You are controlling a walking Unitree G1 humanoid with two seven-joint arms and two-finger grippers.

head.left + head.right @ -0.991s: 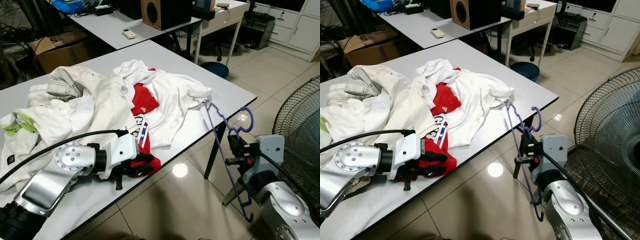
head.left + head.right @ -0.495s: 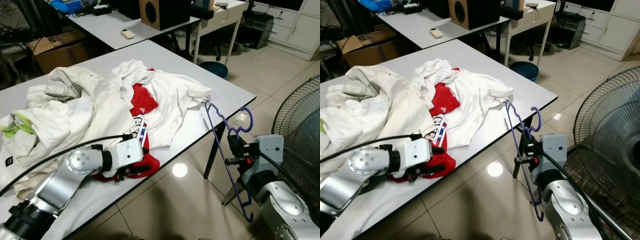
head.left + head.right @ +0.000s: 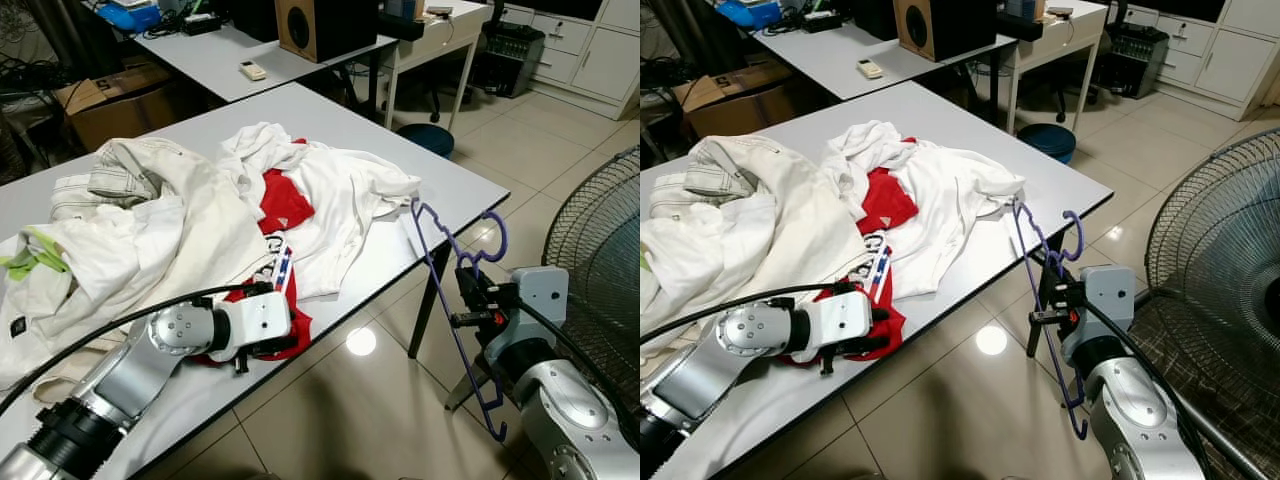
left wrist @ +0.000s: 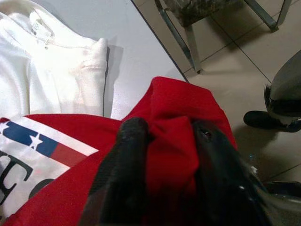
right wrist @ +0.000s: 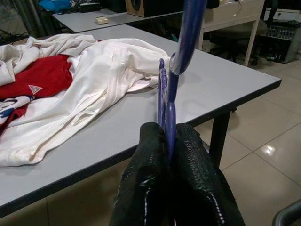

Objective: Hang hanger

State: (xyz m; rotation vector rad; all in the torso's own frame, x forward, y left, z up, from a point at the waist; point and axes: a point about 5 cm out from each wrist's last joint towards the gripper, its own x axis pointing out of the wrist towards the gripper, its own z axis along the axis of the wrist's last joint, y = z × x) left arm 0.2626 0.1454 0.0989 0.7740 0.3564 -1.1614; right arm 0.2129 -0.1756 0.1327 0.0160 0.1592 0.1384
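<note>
Nearest you, the left claw (image 4: 164, 141) is still open around a fold of the red T-shirt (image 3: 285, 205) at the near edge of the bench (image 3: 455, 185); in the left wrist view the red cloth bunches up between the two black fingers (image 4: 129, 160). Expect that cloth to be soft and limp: it will sag, stretch and drag its neighbours, so take it by a seam or the neck opening rather than a loose fold.

Off the bench's near right corner, your right claw (image 3: 470, 300) is clamped on the purple hanger (image 3: 445, 250), which stands roughly upright in the air over the tiled floor (image 3: 360, 400), its hook up beside the bench edge. It looks like thin wire or plastic, so it is probably light and springy, and a narrow rod is likely to twist in the grip. The right wrist view shows the fingers meeting around one slim bar; a hold close to the hook's base would likely steady it best.

Further back, the white T-shirt (image 3: 345, 190) lies partly over the red one, and cream trousers (image 3: 130, 175) sprawl toward the far left. Beyond stand a second bench (image 3: 245, 50) and a wooden speaker (image 3: 305, 25).
</note>
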